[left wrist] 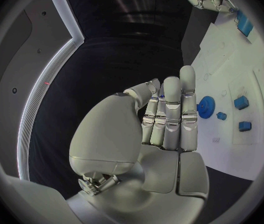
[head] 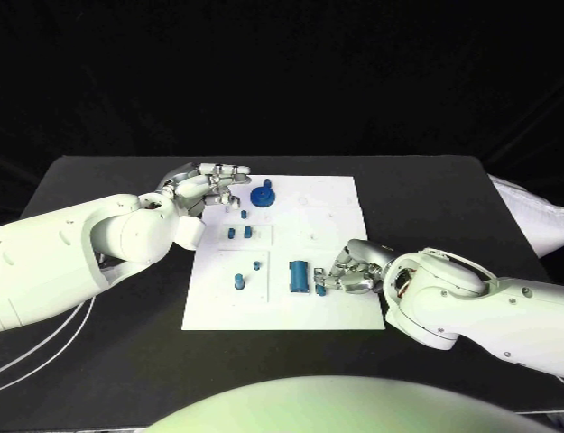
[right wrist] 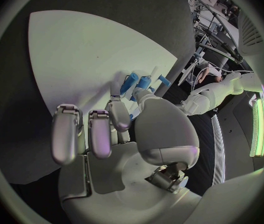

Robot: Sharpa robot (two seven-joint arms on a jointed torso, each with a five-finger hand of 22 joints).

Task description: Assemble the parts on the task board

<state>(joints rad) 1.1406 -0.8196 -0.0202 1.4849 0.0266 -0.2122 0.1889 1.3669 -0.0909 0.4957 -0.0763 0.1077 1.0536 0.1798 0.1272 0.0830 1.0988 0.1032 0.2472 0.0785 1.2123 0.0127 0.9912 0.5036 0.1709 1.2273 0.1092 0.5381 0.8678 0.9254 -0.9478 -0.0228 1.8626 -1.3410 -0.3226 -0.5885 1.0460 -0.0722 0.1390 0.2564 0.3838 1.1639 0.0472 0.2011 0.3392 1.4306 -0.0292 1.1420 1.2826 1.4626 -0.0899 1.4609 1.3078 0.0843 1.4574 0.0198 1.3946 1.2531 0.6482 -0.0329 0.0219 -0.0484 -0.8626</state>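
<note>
The white task board [head: 320, 203] lies mid-frame on the black table [head: 99, 180], carrying scattered blue parts [head: 239, 233], with a blue gear [head: 263, 194] near its upper left corner. At that corner the left hand [head: 208, 185] hovers, fingers straight and together, holding nothing. At lower centre the right hand [head: 351, 268] pinches a small blue part [head: 320, 290] beside a blue block [head: 299, 275].

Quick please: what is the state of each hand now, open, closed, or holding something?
Left hand: fingers straight and together above the task board's far left corner; it holds nothing.
Right hand: fingers on a blue part; a firm hold cannot be told.
</note>
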